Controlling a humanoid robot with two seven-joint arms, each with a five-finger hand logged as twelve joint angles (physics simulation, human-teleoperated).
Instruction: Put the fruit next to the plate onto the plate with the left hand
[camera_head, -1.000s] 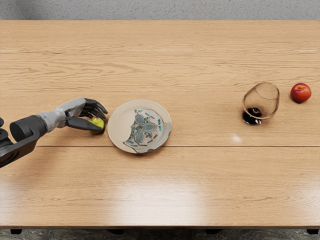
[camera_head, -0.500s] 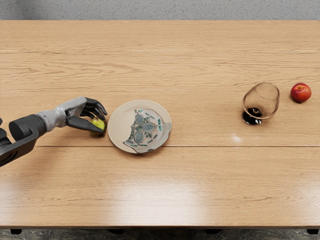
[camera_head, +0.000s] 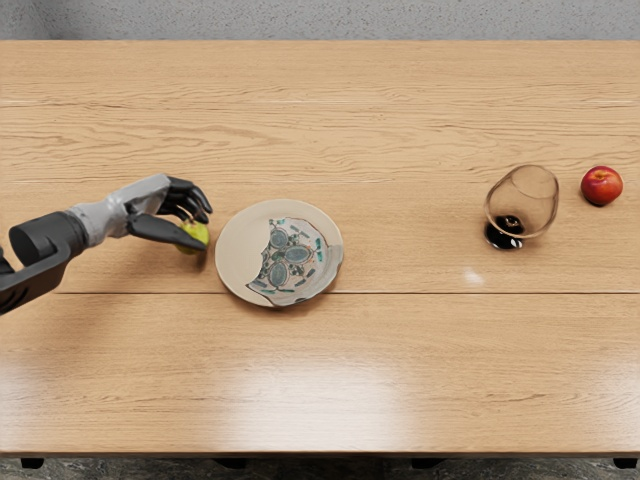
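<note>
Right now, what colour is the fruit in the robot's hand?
The fruit is yellow-green, best seen in the head view.

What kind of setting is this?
Probably a dining-table mock-up in a simulator: a long wooden table with a patterned plate, a wine glass and a red fruit far right. The left hand grips a green fruit beside the plate. Little else of the room shows.

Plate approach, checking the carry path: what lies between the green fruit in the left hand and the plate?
Only a narrow bare strip of table separates fruit and plate, per the head view.
</note>
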